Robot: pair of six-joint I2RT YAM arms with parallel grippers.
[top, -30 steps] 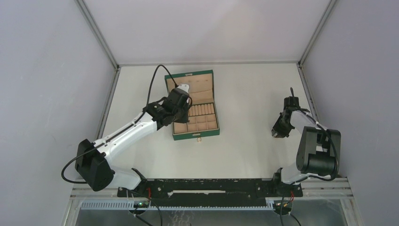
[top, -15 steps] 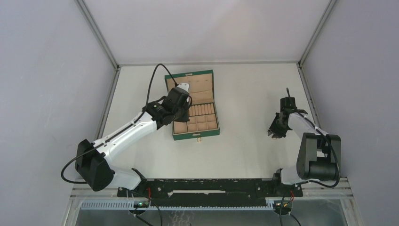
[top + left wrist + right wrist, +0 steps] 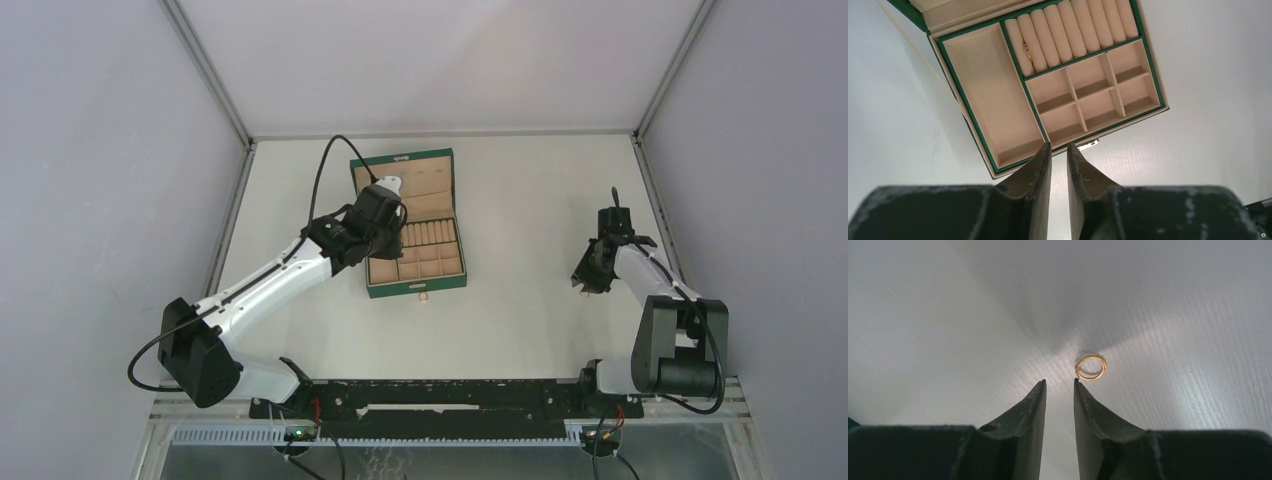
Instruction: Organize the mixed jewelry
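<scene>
Nudge your narrowly parted, empty right end effector [image 3: 1059,382] sideways until its tips straddle the thin gold ring [image 3: 1091,367] just ahead.

No writing, label or number is legible (jewelry box [image 3: 993,100] included).

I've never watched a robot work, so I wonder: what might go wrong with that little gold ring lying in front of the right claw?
The ring lies on the table just past the right gripper, off to one side of its narrow gap, so closing here would likely miss or nudge it. Being so thin, it might also slip out of the grip or get flicked away.
</scene>
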